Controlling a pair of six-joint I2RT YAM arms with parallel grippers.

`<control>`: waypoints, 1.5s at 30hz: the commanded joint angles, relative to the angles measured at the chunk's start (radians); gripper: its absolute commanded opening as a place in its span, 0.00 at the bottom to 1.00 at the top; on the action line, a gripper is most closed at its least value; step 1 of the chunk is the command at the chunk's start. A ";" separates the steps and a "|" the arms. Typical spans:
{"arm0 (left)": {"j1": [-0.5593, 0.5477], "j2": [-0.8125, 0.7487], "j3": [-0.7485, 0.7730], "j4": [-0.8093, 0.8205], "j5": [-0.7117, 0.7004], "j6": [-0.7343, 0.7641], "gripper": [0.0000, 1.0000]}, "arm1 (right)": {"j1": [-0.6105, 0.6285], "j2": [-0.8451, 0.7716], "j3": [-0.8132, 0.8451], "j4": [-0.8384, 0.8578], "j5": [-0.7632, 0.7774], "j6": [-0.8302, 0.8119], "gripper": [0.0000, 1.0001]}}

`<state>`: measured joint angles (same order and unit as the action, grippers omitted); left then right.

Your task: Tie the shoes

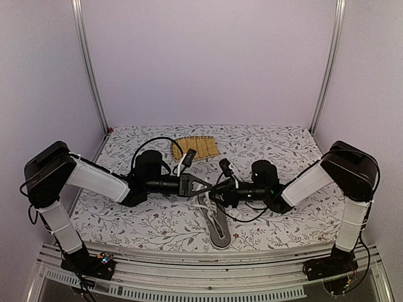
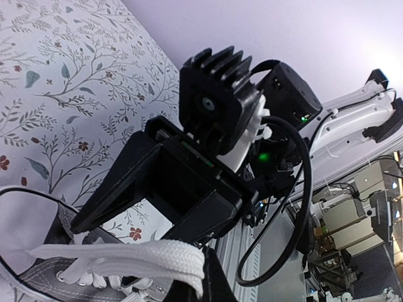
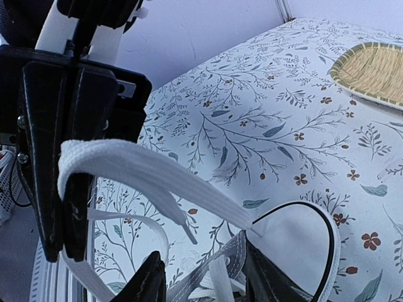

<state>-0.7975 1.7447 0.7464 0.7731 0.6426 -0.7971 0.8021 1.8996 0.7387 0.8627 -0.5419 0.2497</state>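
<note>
Top view: shows grey sneaker (image 1: 219, 231) on floral cloth (image 1: 283, 148), near front edge, just below left gripper (image 1: 196, 186) and right gripper (image 1: 221, 190), nearly touching each other. Bamboo mat (image 1: 196, 148) well behind.

Left wrist: shows left jaws pressed together on white lace (image 2: 148, 257), stretched above eyelets.

Right wrist: shows right jaws apart, lace loop and thinner strand hanging between; cannot tell if pads touch.

Risk: may clamp wrong strand, spoiling knot; may drag light sneaker if pulling hard; may collide, working so close.
</note>
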 commanded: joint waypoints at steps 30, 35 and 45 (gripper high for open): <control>0.014 -0.026 0.004 -0.086 -0.082 0.066 0.00 | 0.028 -0.168 -0.046 -0.159 0.213 -0.082 0.02; 0.015 -0.025 0.002 -0.094 -0.085 0.071 0.00 | 0.027 -0.228 -0.055 -0.281 0.265 -0.091 0.02; 0.013 -0.013 -0.001 -0.098 -0.068 0.077 0.08 | 0.026 -0.275 0.025 -0.540 0.322 -0.102 0.02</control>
<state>-0.7959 1.7447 0.7471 0.6731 0.5617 -0.7403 0.8303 1.6520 0.7273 0.4515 -0.2573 0.1623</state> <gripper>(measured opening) 0.045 0.025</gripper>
